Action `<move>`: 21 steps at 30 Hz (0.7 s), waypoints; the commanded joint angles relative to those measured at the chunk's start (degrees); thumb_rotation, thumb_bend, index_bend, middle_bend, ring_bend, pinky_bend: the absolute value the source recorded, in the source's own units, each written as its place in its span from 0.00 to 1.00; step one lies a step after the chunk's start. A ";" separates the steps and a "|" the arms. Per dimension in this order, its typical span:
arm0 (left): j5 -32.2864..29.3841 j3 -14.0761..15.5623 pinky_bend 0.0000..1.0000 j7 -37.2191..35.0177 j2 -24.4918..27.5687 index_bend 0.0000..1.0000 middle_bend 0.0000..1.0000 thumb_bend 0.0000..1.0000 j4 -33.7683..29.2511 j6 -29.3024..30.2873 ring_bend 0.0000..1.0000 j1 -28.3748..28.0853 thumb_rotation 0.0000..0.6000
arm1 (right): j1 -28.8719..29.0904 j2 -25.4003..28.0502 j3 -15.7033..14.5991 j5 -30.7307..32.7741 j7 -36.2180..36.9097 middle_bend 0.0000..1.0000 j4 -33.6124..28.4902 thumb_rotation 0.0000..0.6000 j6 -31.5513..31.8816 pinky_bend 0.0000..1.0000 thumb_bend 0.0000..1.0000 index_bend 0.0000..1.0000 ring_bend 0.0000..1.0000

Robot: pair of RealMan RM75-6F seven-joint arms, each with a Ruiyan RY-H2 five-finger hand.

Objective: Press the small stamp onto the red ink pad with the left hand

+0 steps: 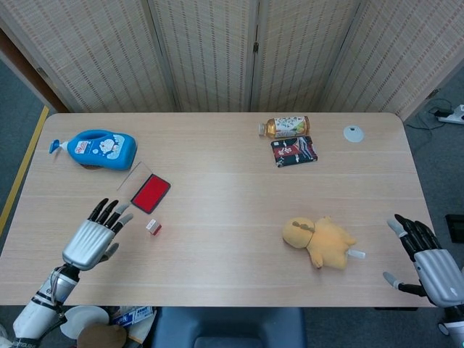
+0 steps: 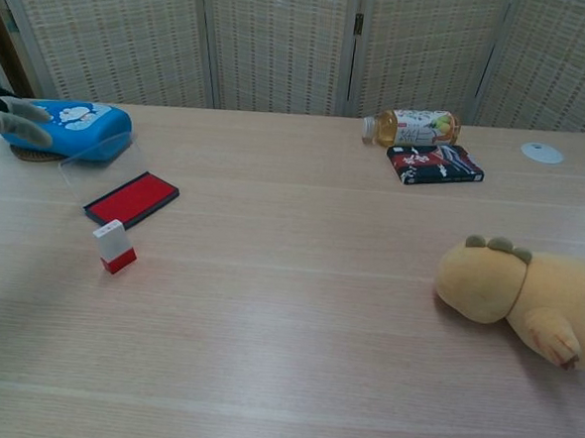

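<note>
Left hand [image 1: 96, 237] over the near-left part of the table [image 1: 232, 239], palm down, fingers [image 1: 109, 212] spread apart and extended, holding nothing. In chest view only fingertips [image 2: 11, 117] visible at the left edge. Small stamp [image 1: 153, 227] just beside those fingertips, toward the table's middle and level with them; not touched. Gap between fingertips and stamp short but clear in head view. Stamp upright in chest view [image 2: 114, 246], white upper part on a red base, long axis vertical.

Red ink pad [image 1: 151, 193] just beyond the stamp toward the far side, apart from it, clear lid hinged open and leaning toward the blue bottle [image 1: 98, 148]. Pad's long axis diagonal to the table edge.

Right hand [image 1: 426, 255] at the near-right edge, fingers apart, empty, well apart from stamp and pad, with the yellow plush toy [image 1: 320, 241] lying between. Left hand far nearer to both task items.

Judgement: stamp not yet grasped; next move probably a short sideways reach toward the middle, fingers closing on the white upper part, then a short carry away from the robot onto the red surface. Risk: tipping the upright stamp on contact.
</note>
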 commanded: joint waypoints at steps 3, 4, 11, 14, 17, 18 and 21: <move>-4.52 -2.44 0.00 1.00 -3.18 0.20 0.07 0.33 2.32 -9.54 0.00 -7.86 1.00 | 0.54 0.04 0.04 0.23 0.76 0.00 0.28 1.00 -0.85 0.00 0.19 0.00 0.00; -5.11 -2.68 0.00 0.92 -3.49 0.20 0.07 0.33 2.79 -10.54 0.00 -8.67 1.00 | 0.60 0.06 0.01 0.24 0.93 0.00 0.33 1.00 -0.96 0.00 0.19 0.00 0.00; -11.98 -4.08 0.00 0.75 -5.21 0.19 0.07 0.33 5.58 -19.13 0.00 -14.60 1.00 | 1.06 0.79 0.37 1.29 3.82 0.00 1.09 1.00 -1.43 0.00 0.19 0.00 0.00; -15.05 -4.15 0.00 1.67 -6.26 0.19 0.07 0.33 7.11 -21.55 0.00 -16.46 1.00 | 1.07 1.13 0.50 1.45 5.24 0.00 1.47 1.00 -1.17 0.00 0.19 0.00 0.00; -18.84 -3.83 0.00 3.39 -6.96 0.19 0.07 0.33 8.06 -23.27 0.00 -17.72 1.00 | 1.12 1.34 0.50 1.29 6.30 0.00 1.92 1.00 -0.97 0.00 0.19 0.00 0.00; -20.12 -3.66 0.00 4.01 -7.11 0.19 0.07 0.33 8.16 -23.66 0.00 -18.01 1.00 | 1.16 1.39 0.49 1.21 6.64 0.00 2.02 1.00 -0.96 0.00 0.19 0.00 0.00; -24.82 -2.86 0.00 6.48 -7.36 0.19 0.07 0.33 8.00 -24.60 0.00 -18.93 1.00 | 1.27 1.59 0.40 0.97 7.64 0.00 2.34 1.00 -0.94 0.00 0.19 0.00 0.00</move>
